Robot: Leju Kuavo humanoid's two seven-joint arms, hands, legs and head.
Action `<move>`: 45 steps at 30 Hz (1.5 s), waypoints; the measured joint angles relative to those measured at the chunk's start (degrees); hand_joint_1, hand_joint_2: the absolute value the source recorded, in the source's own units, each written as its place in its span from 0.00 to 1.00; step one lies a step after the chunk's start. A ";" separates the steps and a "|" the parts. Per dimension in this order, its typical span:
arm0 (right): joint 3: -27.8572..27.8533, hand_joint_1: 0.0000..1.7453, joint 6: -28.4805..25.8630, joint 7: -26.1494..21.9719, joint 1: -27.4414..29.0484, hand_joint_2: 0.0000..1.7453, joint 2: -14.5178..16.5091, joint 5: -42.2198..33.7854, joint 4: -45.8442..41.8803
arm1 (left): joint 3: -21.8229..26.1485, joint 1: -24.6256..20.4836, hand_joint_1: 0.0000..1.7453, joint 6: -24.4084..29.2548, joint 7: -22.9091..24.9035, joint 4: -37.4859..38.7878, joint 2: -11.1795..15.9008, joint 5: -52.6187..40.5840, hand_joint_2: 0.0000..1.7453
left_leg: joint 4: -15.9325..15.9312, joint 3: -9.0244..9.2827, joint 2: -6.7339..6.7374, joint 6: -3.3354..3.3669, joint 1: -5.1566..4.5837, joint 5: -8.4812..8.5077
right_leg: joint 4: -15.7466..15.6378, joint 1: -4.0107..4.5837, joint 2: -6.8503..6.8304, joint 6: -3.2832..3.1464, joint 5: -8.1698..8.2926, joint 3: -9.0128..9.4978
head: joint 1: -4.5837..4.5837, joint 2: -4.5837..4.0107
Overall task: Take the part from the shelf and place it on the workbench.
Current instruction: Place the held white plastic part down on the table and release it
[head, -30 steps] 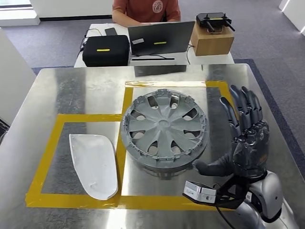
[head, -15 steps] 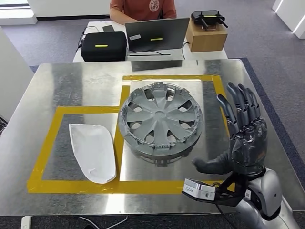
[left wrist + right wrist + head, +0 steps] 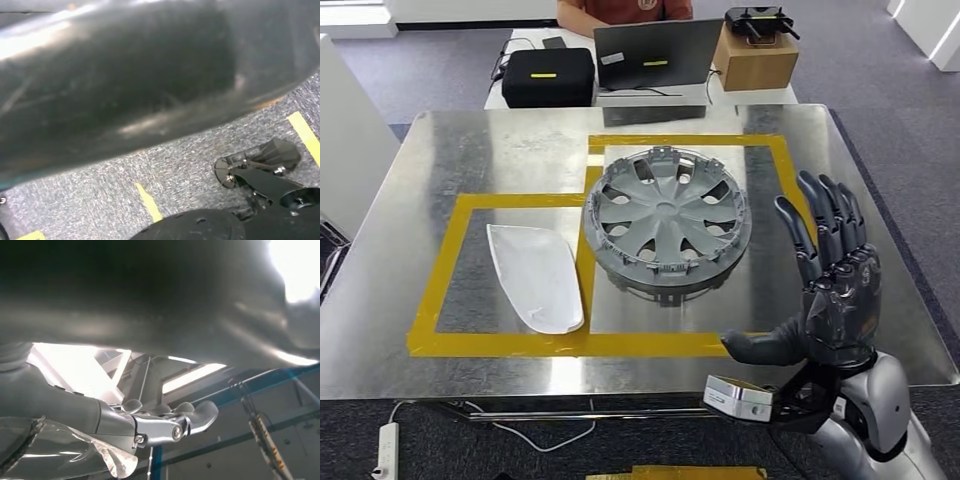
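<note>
A grey wheel cover [image 3: 667, 222] lies flat on the metal workbench [image 3: 509, 160], inside the right yellow tape frame. To its left a white curved shell part [image 3: 535, 275] lies in the left tape frame. My right hand [image 3: 833, 290] is raised over the workbench's front right corner, to the right of the wheel cover and apart from it. Its fingers are spread, the thumb points toward the cover, and it holds nothing.
Behind the workbench, a person sits at a second table with a laptop [image 3: 656, 55], a black case [image 3: 546, 75] and a wooden box [image 3: 756, 55]. A white panel [image 3: 350, 140] stands at the left. A power strip [image 3: 386, 448] lies on the floor below the front edge.
The whole picture has shifted: the camera has drawn back, so the workbench's front edge and the floor under it now show. The parts lie as before, and my right hand stays spread.
</note>
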 joint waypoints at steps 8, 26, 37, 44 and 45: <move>-0.05 0.00 0.39 -0.04 0.55 0.00 0.00 -0.42 0.13 | 0.17 0.30 0.00 0.04 0.20 0.00 0.10 -0.01 0.00 | 13.50 -3.20 -0.51 -2.60 0.94 -11.02 | -1.39 -0.32 -0.23 -2.02 3.00 -3.10 | -0.48 0.00; -1.22 0.00 1.55 -0.03 2.68 0.00 0.00 -2.37 1.13 | 0.54 0.05 0.00 0.47 2.10 0.00 0.21 -0.14 0.00 | -0.56 1.52 -0.42 1.27 0.29 -1.90 | 15.68 -0.48 0.16 0.78 -2.11 -10.71 | -0.21 0.00; -5.11 0.00 0.87 0.53 5.89 0.00 0.14 -2.90 2.50 | 0.59 0.39 0.00 1.15 2.74 -0.02 0.26 -0.36 0.00 | 7.35 -3.18 -0.66 -1.98 0.59 -6.90 | -2.89 0.01 -0.28 -2.20 1.82 -0.41 | -0.62 0.00; -6.41 0.00 0.74 0.75 7.43 0.00 0.21 -2.57 3.10 | 0.59 0.29 0.00 1.22 2.70 -0.02 0.32 -0.38 0.00 | 5.63 4.91 -0.86 -2.19 1.27 -6.45 | -0.10 -0.03 -0.28 -1.45 4.44 -5.99 | -0.67 0.00; -6.74 0.00 0.73 1.03 7.57 0.00 0.28 -2.36 3.14 | 0.59 0.24 0.00 1.22 2.64 -0.02 0.33 -0.32 0.00 | 2.60 6.66 -0.98 -1.85 1.18 -6.60 | 0.21 0.01 -0.30 -1.15 4.72 -6.49 | -0.64 0.00</move>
